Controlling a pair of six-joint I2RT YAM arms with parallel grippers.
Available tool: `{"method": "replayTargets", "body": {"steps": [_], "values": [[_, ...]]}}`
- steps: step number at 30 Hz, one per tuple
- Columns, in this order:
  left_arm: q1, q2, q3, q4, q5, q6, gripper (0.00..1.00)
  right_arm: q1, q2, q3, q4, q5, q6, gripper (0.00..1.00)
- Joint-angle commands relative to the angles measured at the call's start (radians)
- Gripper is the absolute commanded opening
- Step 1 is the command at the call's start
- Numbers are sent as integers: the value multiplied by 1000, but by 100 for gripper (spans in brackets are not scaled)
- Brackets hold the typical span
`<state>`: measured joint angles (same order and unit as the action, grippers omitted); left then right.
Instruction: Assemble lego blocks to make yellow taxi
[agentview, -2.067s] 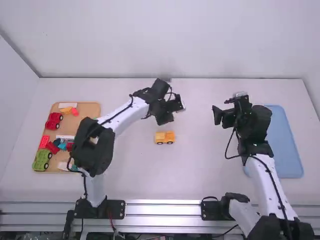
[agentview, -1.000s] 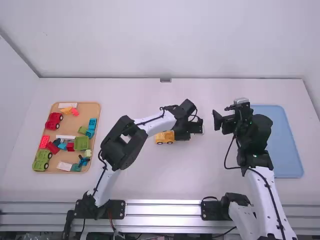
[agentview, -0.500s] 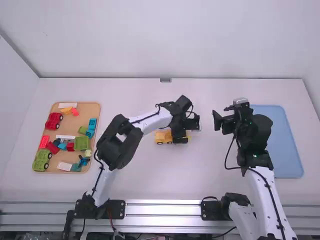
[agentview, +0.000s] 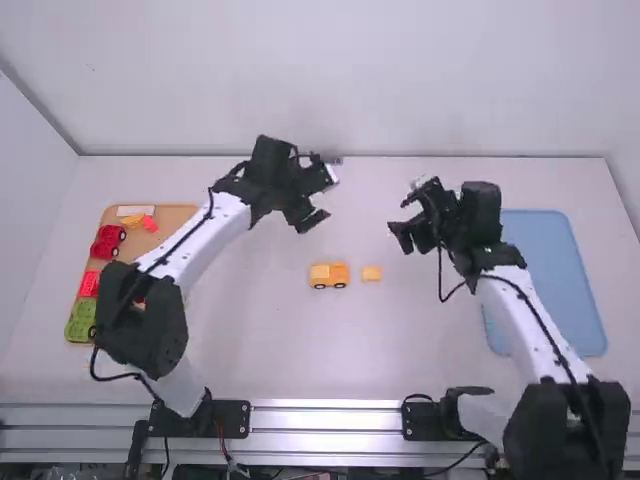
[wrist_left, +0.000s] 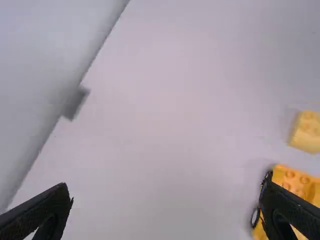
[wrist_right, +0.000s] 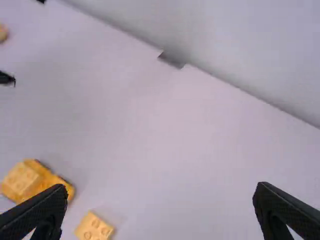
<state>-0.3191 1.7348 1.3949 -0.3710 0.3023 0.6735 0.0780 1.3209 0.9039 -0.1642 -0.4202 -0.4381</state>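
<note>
My left gripper (agentview: 322, 200) and right gripper (agentview: 400, 214) are both spread wide, empty. In the high view, the small yellow block (agentview: 371, 273) lies near the wheeled taxi body (agentview: 329, 275), at its three o'clock. Body mostly built, I judge; attaching that block remains.

The yellow car (wrist_left: 295, 182) and the small yellow block (wrist_left: 306, 132) look like plastic with round bumps on top. The white table (agentview: 420, 350) is smooth and dull. The silver rail (agentview: 325, 419) looks like shiny metal.
</note>
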Motion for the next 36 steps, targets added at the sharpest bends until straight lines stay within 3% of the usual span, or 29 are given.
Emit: {"method": "replayTargets", "body": {"steps": [1,6,11,19,27,36], "values": [[45,-85,-112,32,-7,-82,99,34,82,118,-90,-5,-161,99],[135,-253,-309,165,83,-71,99,76,257,320,-329,-5,-330,99],[224,-410,-485,319,117,-112,99,103,371,422,-543,23,-548,99],[270,-508,-632,460,117,-135,99,170,470,425,-648,198,-710,99],[268,-507,-657,472,113,-135,99,256,602,425,-644,294,-748,99],[268,-507,-657,466,101,-134,99,290,703,425,-576,293,-712,97]]}}
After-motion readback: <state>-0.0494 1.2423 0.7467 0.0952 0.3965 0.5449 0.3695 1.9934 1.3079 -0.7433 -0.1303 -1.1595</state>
